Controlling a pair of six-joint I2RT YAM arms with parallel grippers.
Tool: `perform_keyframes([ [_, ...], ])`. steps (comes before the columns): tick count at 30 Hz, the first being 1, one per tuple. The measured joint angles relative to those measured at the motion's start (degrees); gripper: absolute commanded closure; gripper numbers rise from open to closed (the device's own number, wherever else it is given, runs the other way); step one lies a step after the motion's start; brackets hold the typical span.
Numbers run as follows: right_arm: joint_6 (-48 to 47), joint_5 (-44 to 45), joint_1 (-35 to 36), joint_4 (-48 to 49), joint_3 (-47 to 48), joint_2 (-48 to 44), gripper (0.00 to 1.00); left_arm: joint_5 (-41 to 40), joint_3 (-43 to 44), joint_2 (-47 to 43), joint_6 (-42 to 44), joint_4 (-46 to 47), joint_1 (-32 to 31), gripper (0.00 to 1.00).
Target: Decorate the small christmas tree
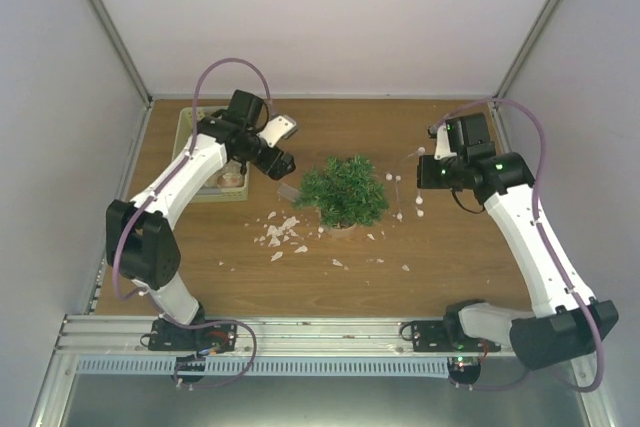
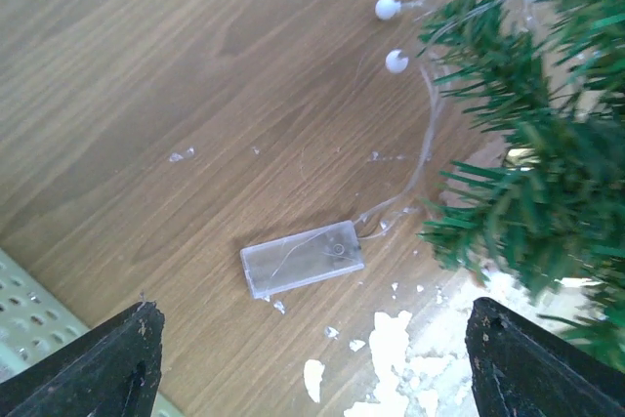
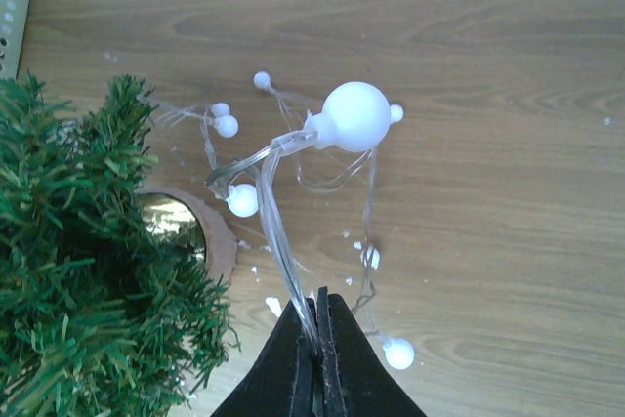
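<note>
Tree [image 1: 343, 190] is standing upright in its pot [image 3: 217, 236] at the centre of the table [image 3: 488, 65], between the two arms. Right gripper [image 3: 320, 305] is sitting just right of the tree, jaws together and pinching the clear wire of a light string [image 3: 277, 241]. A large bulb [image 3: 356, 116] is arching up from the pinch, and smaller bulbs are lying on the table beside the pot. Left gripper [image 2: 312, 312] is hovering at the tree's left, jaws wide apart with nothing between them. The string's battery box [image 2: 303, 258] is lying flat below it, its wire running toward the branches. Basket [image 1: 184, 132] is sitting at far left. White flakes [image 1: 280, 235] are littering the table near-left of the tree. Judgement: the step in hand is draping the string onto the tree. To do it well, raise the pinched wire above the crown before carrying it left, so loops are not snagging low needles and tipping the tree. Lay it across the top branches, then let go. The wire looks thin and springy, so the pinch may slip: go slowly. Leave slack toward the box so it is not dragged.
</note>
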Motion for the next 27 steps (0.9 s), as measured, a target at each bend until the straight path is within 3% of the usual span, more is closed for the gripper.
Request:
perform_keyframes([
  [11,1.55,-4.59,0.87,-2.25,-3.72,-6.36,0.99,4.28,8.28,-11.04,-1.01,-7.37,-1.09,0.07],
  [20,2.32,-7.63,1.20,-3.93,-5.57,-10.58,0.99,12.52,6.36,-15.47,2.14,-9.42,-10.56,0.01],
  [27,2.25,-9.27,1.46,-5.79,-7.93,-11.58,1.00,17.59,5.11,-16.81,4.39,-8.39,-22.47,0.01],
])
